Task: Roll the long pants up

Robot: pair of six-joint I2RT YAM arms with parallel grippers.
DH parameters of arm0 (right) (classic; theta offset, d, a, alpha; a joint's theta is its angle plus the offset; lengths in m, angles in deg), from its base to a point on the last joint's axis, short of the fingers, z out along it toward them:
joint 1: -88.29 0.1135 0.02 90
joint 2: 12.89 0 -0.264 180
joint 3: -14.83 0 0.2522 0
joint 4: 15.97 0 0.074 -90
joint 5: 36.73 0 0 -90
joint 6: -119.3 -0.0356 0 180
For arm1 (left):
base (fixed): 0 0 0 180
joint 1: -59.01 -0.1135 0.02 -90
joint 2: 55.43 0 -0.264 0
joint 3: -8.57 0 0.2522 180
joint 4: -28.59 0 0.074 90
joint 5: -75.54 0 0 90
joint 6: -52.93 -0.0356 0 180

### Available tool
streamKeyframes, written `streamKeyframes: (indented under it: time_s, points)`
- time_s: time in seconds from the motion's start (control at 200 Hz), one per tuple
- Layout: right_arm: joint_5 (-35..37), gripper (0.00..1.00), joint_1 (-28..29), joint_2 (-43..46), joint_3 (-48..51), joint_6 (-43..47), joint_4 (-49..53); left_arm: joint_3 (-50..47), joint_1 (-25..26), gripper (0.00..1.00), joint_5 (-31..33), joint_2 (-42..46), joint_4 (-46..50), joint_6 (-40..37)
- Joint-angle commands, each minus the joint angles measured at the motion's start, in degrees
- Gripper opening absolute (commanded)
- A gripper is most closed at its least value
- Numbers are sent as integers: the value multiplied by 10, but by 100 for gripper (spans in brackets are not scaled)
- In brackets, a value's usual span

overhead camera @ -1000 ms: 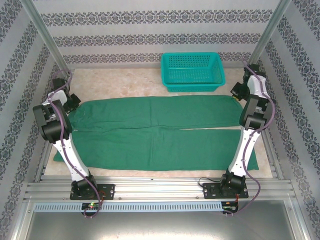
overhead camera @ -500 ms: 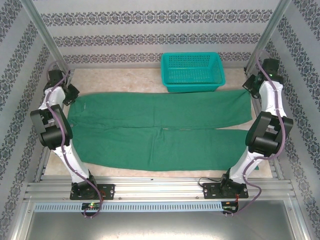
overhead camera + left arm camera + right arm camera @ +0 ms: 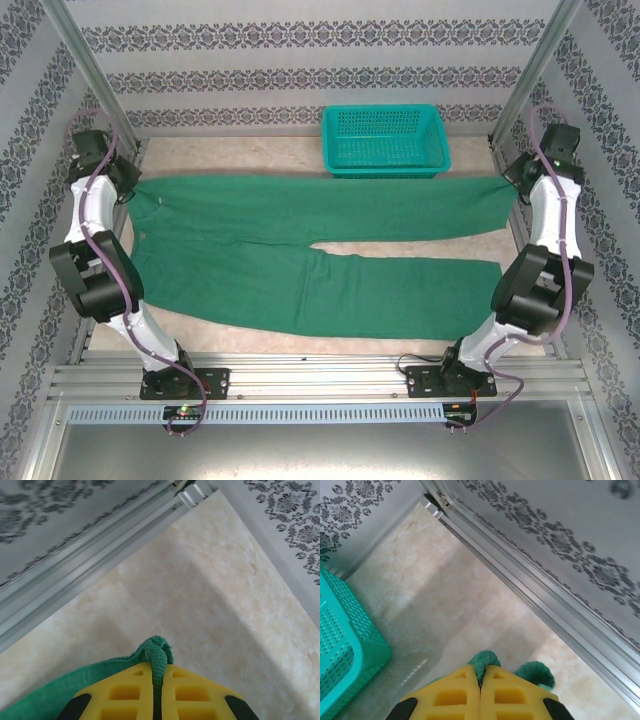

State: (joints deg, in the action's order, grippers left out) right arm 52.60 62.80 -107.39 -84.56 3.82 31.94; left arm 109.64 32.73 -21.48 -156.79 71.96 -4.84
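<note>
The long pants (image 3: 300,240) lie spread across the table, dark green, waist to the left and legs to the right. The far leg is stretched taut between both arms; the near leg (image 3: 400,290) rests flat. My left gripper (image 3: 128,185) is shut on the waist corner at the far left; a green fold (image 3: 157,652) bulges between its yellow fingers (image 3: 125,695). At the far right, my right gripper (image 3: 512,182) is shut on the far leg's cuff (image 3: 485,661), pinched between yellow fingers (image 3: 512,695).
A teal mesh basket (image 3: 384,142) stands at the back, just beyond the stretched leg, and its corner (image 3: 342,645) shows in the right wrist view. Aluminium frame rails (image 3: 90,555) and patterned walls close in both sides. Bare marble table (image 3: 230,155) lies at the back left.
Both arms have swung outward and toward the back, pulling the far leg and waist with them. The pants now lie stretched wider, and the two legs have parted.
</note>
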Motion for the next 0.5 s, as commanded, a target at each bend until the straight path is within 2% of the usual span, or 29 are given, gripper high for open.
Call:
streamKeyframes:
  time_s: [0.0,0.145,0.3,0.495]
  points:
    - [60,0,-24,72,69,-24,-71,-58,-42,0,42,66,-32,23]
    - [70,0,-52,151,174,-60,-108,-151,-76,0,63,148,-52,51]
    - [115,0,-68,237,294,-112,-136,-243,-97,0,97,218,-45,84]
    - [176,0,-83,340,439,-196,-138,-365,-131,0,223,324,1,167]
